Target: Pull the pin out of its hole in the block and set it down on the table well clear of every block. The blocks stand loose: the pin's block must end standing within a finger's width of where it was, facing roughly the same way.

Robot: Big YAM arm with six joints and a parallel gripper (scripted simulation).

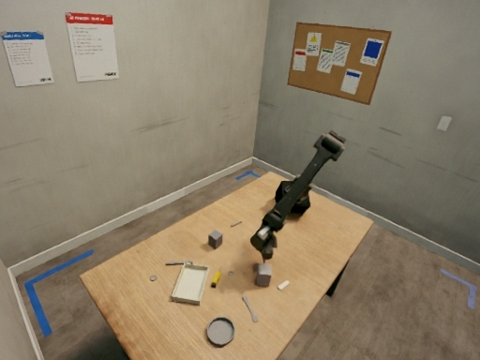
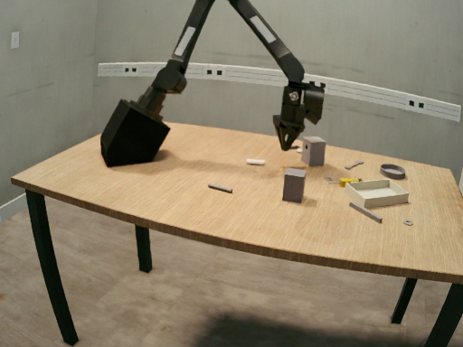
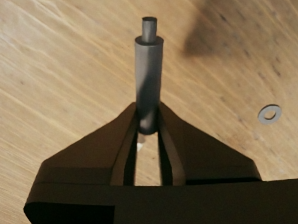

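Grey pin (image 3: 148, 75), pinched in black gripper (image 1: 267, 257) (image 2: 286, 148) (image 3: 147, 111) (narrower tip outward), above wooden table (image 1: 187, 239) (image 2: 158, 199) (image 3: 60, 65).

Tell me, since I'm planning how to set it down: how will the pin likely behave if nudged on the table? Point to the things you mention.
The pin (image 3: 148, 75) would probably roll, as its body looks round and smooth. It may roll unevenly or in a curve, since one end steps down to a narrower tip. It is likely stiff: held near one end by the fingers, it shows no sag.
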